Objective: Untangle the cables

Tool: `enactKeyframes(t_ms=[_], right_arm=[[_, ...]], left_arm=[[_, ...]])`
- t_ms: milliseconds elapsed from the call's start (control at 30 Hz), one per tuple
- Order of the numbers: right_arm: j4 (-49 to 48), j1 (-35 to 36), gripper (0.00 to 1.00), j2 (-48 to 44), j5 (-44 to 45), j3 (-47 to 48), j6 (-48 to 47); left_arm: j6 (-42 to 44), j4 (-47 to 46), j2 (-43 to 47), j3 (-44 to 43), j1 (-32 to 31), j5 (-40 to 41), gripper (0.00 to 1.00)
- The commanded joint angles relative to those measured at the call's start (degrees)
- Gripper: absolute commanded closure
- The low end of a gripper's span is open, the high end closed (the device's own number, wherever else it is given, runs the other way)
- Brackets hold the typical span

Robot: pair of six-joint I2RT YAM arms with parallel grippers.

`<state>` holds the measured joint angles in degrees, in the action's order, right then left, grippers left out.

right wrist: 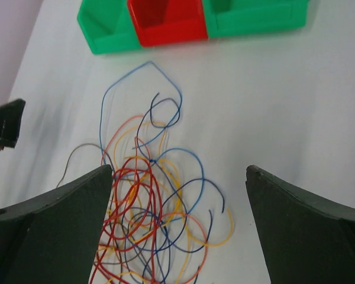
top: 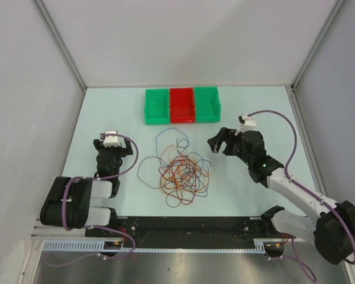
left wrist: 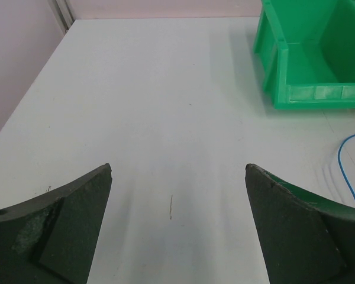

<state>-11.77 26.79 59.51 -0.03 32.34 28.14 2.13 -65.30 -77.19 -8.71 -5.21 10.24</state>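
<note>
Red, orange, yellow, blue and brown cables (top: 178, 171), hair-thin and limp, lie heaped in the middle of the matte pale bench (top: 254, 112). They look light and springy (tugging one likely drags its neighbours), so the outlying blue loop (right wrist: 149, 63) seems the best hold. Left pincer (left wrist: 177, 177) and right pincer (right wrist: 178, 171) stand spread, empty. Glossy green and red bins (top: 181, 105) sit behind.

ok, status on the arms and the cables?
Left tool open, empty, over bare table. Right tool open, empty, facing tangled pile of thin coloured wire cables. Green and red plastic bins behind pile, not in the way.
</note>
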Motion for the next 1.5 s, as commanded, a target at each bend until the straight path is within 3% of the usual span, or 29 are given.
enactKeyframes(t_ms=[0,300,367,433,467,500,533,567,633,667,733,767,1100,1467], right_arm=[[18.2,6.2,0.0,3.1,5.5,8.6,0.3],[25.1,12.8,0.06,6.6,9.3,10.8,-0.8],[25.3,13.4,0.07,7.5,9.5,11.0,-0.5],[25.6,14.2,0.08,8.3,9.7,12.0,-0.3],[25.7,14.4,0.08,8.5,10.0,12.4,-0.4],[25.8,14.5,0.09,8.8,10.2,13.1,-0.4],[25.8,14.9,0.09,9.1,10.5,13.5,-0.3],[26.0,14.9,0.1,9.6,10.6,13.8,-0.3],[26.4,15.1,0.11,9.8,10.7,14.9,-0.1],[26.7,15.2,0.11,9.8,10.9,15.1,0.0],[27.0,15.6,0.11,9.5,11.5,15.1,0.5],[27.1,15.8,0.11,9.2,11.8,15.2,0.6],[26.5,16.7,0.11,11.0,12.6,15.1,1.5],[28.0,17.2,0.1,11.4,13.4,15.1,1.0]], left_arm=[[0.4,-2.6,0.7,-0.8,0.3,-1.3,0.0],[0.5,-3.1,0.6,-0.9,0.3,-1.5,0.0],[2.2,-0.6,4.1,-1.5,-0.5,-2.8,0.0],[-0.1,18.2,14.4,-5.2,-1.5,0.8,0.0],[-4.6,26.1,17.1,-12.1,-1.4,3.1,0.0],[-15.0,43.5,19.9,-16.5,-1.5,5.4,0.0],[-18.9,52.7,21.5,-21.1,-1.4,7.9,0.0],[-22.7,57.9,23.4,-26.6,-1.5,10.5,0.0],[-44.0,72.4,24.0,-27.4,-1.1,18.5,0.0],[-51.4,76.7,23.0,-27.6,0.5,15.2,0.0],[-46.1,72.3,20.6,-27.5,5.0,-4.7,0.0],[-44.4,73.9,17.9,-28.5,4.9,-5.6,0.0],[-37.7,73.4,4.3,-32.0,-10.2,-1.4,0.01],[-35.5,72.3,-9.8,-39.9,-16.8,-0.1,0.21]])
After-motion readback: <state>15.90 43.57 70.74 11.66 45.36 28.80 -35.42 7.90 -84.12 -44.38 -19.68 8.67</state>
